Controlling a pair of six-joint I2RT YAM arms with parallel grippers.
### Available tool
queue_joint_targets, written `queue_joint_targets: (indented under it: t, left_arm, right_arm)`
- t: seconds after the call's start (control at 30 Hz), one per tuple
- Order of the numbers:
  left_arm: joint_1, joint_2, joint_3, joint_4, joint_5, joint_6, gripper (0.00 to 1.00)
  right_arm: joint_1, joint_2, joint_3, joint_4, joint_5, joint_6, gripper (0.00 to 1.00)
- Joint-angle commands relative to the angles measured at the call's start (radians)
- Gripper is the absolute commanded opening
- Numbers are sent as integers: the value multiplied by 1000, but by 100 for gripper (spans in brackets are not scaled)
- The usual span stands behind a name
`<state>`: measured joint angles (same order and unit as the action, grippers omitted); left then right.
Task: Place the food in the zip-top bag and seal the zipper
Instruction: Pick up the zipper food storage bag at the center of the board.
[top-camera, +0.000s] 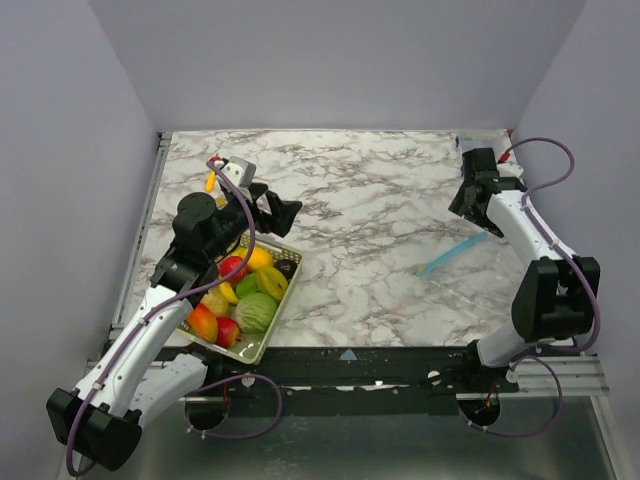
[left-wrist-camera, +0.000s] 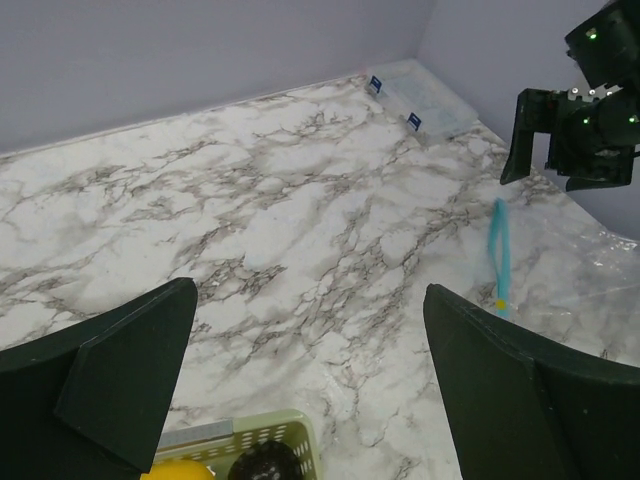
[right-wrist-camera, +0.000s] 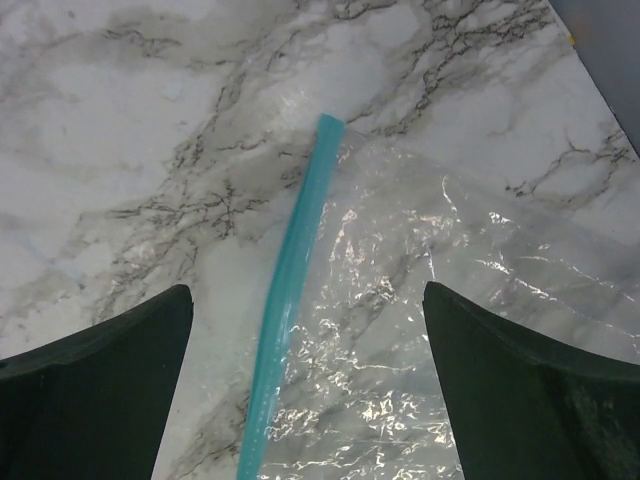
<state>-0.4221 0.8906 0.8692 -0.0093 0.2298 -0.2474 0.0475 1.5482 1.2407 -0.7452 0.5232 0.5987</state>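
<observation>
The food (top-camera: 243, 294), red, yellow, green and orange toy fruits, lies in a pale green mesh basket (top-camera: 262, 344) at the near left. My left gripper (top-camera: 280, 213) hangs open and empty above the basket's far corner (left-wrist-camera: 285, 432). The clear zip-top bag (top-camera: 490, 282) lies flat on the marble at the right, its teal zipper (top-camera: 453, 254) along its left rim. My right gripper (top-camera: 466, 204) is open and empty above the bag (right-wrist-camera: 450, 300), the zipper (right-wrist-camera: 290, 290) showing between its fingers. The bag (left-wrist-camera: 585, 270) and zipper (left-wrist-camera: 498, 255) also show in the left wrist view.
A small yellow and orange item (top-camera: 211, 181) lies behind the left arm. The table ends at grey walls on the back and both sides. A clear flat packet with blue labels (left-wrist-camera: 415, 100) lies in the far right corner.
</observation>
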Motion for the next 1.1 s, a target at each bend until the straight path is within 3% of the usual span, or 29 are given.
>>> queue_joint_targets:
  t: [0.0,0.23,0.57,0.67,0.87,1.07]
  left_arm:
    - [-11,-17,19,-21,35,-8,98]
    - [-20,-16,11,-15,49,-18,99]
    - [-25,-5,11,-14,66,-24,99]
    - [-26,1,13,-15,71,-27,98]
    - [-26,10,14,-15,81,-35,99]
    - [-27,20,16,-16,89,-42,98]
  right_arm:
    - [68,79,46,-138,129,64,100]
    - [193,219,117,-227,250,161,100]
    - [255,461,294,-482,377,415,100]
    - [266,484,277,-470,380,423,99]
    - [269,475,198,-406,393,404,74]
    - [269,494,158,-385,404,408,72]
